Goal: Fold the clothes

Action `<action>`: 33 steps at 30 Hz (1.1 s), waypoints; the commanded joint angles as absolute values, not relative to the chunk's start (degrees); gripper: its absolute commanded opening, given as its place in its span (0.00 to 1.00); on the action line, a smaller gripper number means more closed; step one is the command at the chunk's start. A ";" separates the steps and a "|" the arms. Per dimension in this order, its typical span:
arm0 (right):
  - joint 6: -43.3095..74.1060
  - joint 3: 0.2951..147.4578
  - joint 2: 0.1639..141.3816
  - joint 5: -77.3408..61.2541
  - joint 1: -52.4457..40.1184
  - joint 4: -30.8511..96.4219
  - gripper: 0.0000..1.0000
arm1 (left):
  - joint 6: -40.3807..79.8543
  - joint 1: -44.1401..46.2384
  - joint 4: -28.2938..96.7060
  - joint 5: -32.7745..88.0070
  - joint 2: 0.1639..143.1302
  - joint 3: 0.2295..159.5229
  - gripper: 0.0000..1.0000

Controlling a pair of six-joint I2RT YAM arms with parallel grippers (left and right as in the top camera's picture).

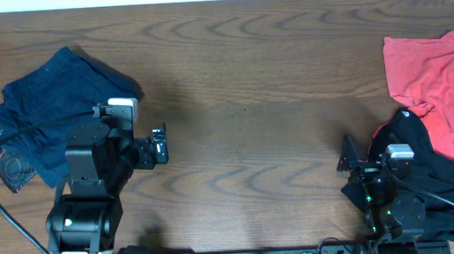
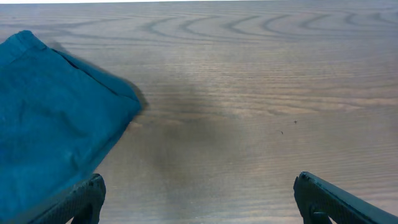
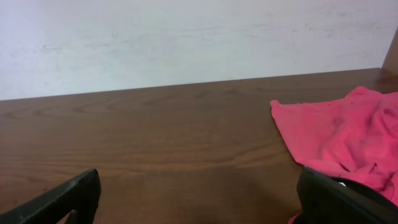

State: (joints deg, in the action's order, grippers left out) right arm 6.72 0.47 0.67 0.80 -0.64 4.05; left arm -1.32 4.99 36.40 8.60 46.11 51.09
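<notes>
A dark navy garment (image 1: 51, 105) lies bunched at the table's left; it shows in the left wrist view (image 2: 56, 118) too. A coral-red printed T-shirt (image 1: 434, 77) lies at the right edge, partly over a black garment (image 1: 432, 171); the T-shirt shows in the right wrist view (image 3: 342, 134) too. My left gripper (image 1: 159, 144) is open and empty, just right of the navy garment, its fingers (image 2: 199, 199) over bare wood. My right gripper (image 1: 347, 159) is open and empty at the black garment's left edge, its fingers (image 3: 199, 196) wide apart.
The brown wooden table (image 1: 249, 102) stretches between the two piles. A pale wall (image 3: 186, 37) stands behind the table's far edge. Black cables loop from each arm's wrist out over the garments.
</notes>
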 commanded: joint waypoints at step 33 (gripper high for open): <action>5.93 0.30 0.27 0.16 -0.12 4.27 0.99 | -3.01 5.17 -3.60 -0.89 0.58 0.25 0.98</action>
State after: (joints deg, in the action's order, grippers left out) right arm 6.70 0.47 0.69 0.75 -0.64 4.08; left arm -2.02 4.99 -2.83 2.00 1.91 1.13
